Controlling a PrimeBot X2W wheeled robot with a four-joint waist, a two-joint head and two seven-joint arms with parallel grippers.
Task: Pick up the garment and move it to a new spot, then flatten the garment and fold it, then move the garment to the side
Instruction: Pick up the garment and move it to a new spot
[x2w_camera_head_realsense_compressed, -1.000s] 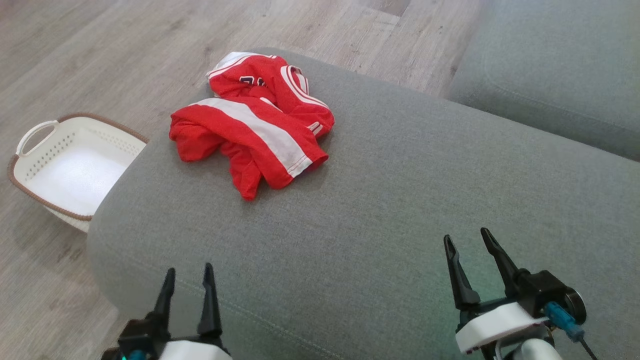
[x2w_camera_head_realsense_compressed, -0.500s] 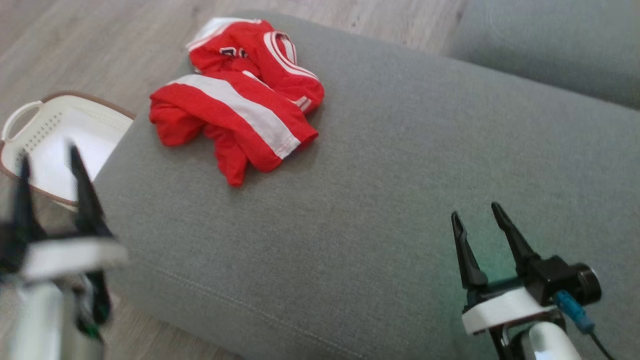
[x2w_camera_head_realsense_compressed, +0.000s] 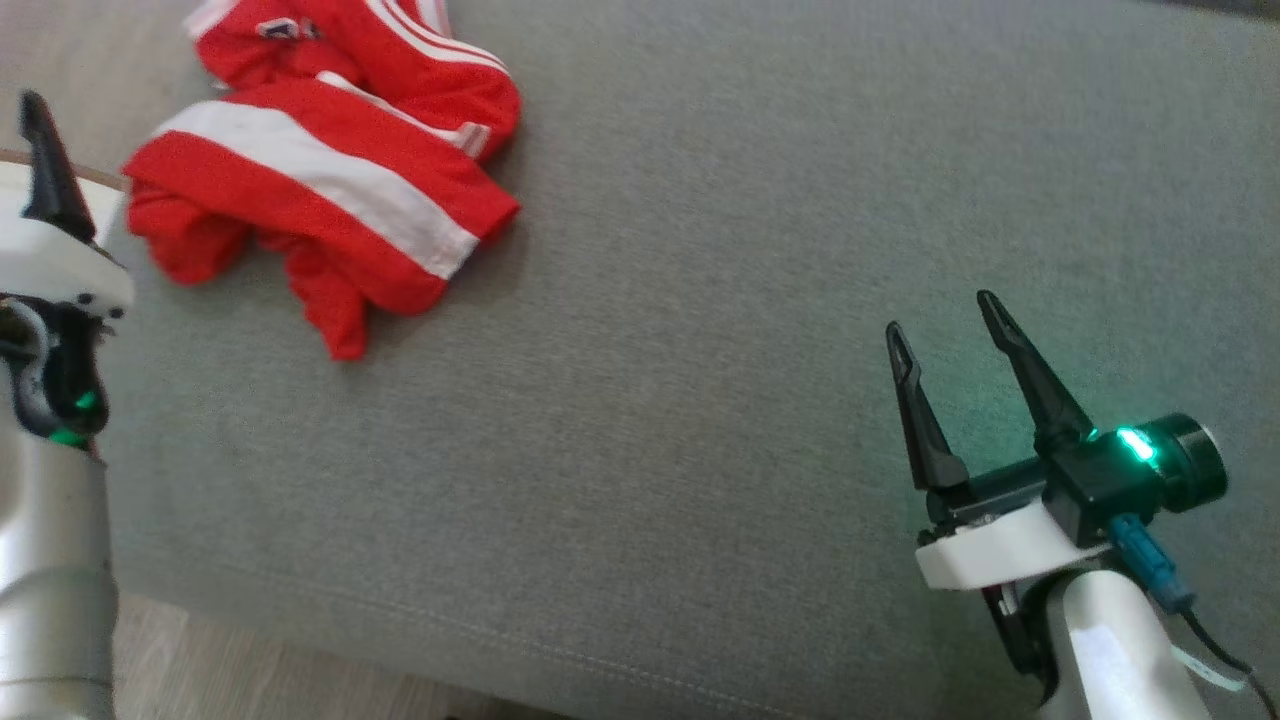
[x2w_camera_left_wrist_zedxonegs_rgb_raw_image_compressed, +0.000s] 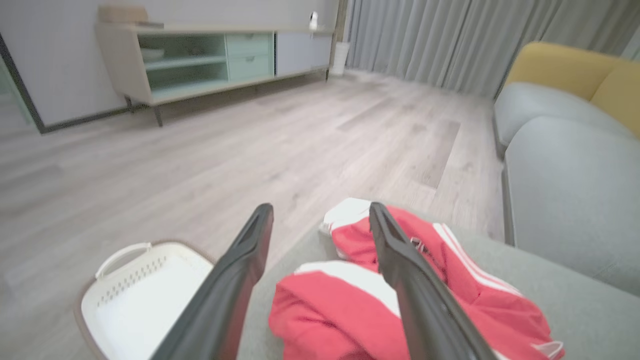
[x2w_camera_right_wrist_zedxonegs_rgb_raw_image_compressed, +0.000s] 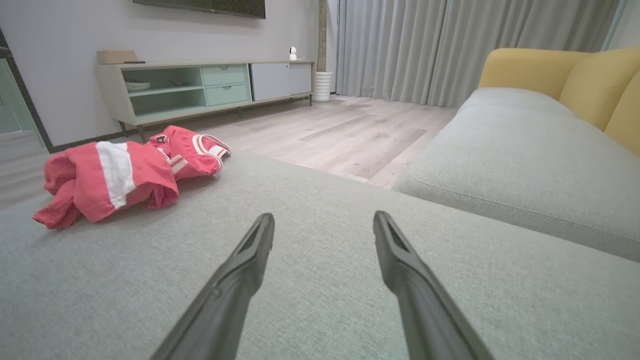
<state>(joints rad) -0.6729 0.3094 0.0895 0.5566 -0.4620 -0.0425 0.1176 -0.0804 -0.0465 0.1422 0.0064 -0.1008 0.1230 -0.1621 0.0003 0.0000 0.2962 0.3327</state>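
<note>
Two claws are seen with jaws spread wide, and nothing is held in either. The left gripper (x2w_camera_left_wrist_zedxonegs_rgb_raw_image_compressed: 320, 207) is pointed at the crumpled red-and-white jersey (x2w_camera_left_wrist_zedxonegs_rgb_raw_image_compressed: 325, 310), which is framed between its dark fingers but apparently not touched. The right gripper (x2w_camera_head_realsense_compressed: 940, 315) hangs well apart over the bare grey sofa cushion (x2w_camera_head_realsense_compressed: 700, 450). The jersey is bunched near the cushion's corner, close to the white laundry basket (x2w_camera_left_wrist_zedxonegs_rgb_raw_image_compressed: 145, 295) on the floor below. Were only one loose layer pinched, the heap could be dragged over the edge, and a shallow pinch might be lost mid-lift.
</note>
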